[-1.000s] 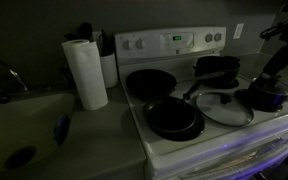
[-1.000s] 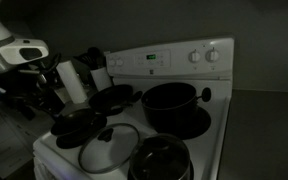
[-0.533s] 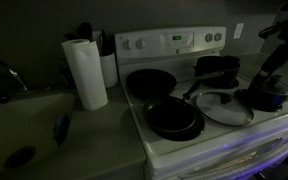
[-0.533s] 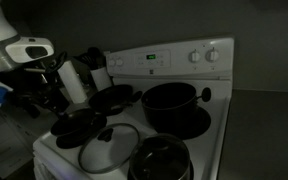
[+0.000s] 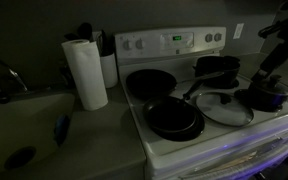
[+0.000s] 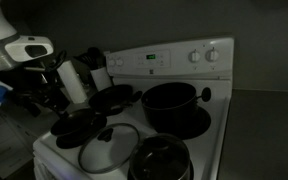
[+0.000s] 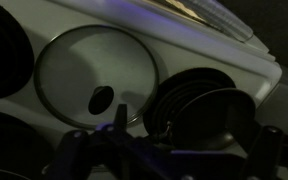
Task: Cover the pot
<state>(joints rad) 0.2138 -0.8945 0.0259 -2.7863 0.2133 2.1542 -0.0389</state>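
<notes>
The pot sits uncovered on a back burner of the stove. In an exterior view the pot shows its open top, just below the control panel. The glass lid lies flat on the stovetop, knob up, between a frying pan and the small saucepan. A second frying pan rests on the other back burner. A paper towel roll stands on the counter beside the stove. The arm hangs over the saucepan side of the stove. In the wrist view the gripper hovers above the lid and saucepan, touching neither; its fingers stand wide apart with nothing between them, though the picture is dim
</notes>
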